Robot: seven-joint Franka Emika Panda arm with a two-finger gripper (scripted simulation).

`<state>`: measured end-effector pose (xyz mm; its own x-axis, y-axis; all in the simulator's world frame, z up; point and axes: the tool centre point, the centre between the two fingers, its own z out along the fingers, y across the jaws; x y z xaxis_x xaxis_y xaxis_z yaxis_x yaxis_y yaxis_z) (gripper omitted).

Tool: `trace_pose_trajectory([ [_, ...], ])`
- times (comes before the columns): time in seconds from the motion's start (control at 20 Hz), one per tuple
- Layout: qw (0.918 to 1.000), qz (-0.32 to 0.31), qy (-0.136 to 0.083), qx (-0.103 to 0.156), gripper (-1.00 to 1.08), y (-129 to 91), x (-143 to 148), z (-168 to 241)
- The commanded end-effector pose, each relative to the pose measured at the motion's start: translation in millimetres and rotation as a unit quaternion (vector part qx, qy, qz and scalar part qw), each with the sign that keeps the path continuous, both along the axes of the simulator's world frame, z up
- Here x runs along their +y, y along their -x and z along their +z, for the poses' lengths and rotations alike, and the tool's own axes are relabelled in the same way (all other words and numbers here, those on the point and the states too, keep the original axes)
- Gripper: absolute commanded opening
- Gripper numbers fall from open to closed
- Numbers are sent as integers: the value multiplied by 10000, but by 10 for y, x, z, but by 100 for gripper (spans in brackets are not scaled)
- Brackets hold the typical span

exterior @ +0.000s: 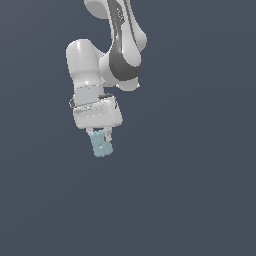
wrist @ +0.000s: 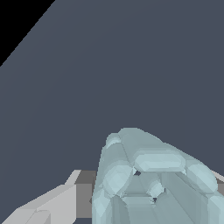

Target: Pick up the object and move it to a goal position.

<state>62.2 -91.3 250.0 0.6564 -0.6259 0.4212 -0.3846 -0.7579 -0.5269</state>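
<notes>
Exterior view: fingers (exterior: 99, 134) clamped on object (exterior: 101, 145), apparently lifted; transfer to goal remains, goal unseen.

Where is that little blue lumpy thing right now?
In the exterior view, the pale teal block sits left of centre, clamped in the white gripper.

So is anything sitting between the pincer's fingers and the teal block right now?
No. In the exterior view the pincer grips the teal block directly; the wrist view shows a finger against it with nothing between.
</notes>
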Motion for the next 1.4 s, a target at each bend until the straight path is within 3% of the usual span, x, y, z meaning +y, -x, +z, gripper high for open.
trace_pose_trajectory([
  [0.0, 9998, 42, -35, -173, -100, -43, -60, 114],
  [0.75, 9905, 320, -277, -1307, -100, -246, -481, 882],
  [1.0, 9820, 442, -381, -1799, -100, -288, -675, 1222],
  [1.35, 9637, 636, -543, -2535, -100, -302, -981, 1725],
])
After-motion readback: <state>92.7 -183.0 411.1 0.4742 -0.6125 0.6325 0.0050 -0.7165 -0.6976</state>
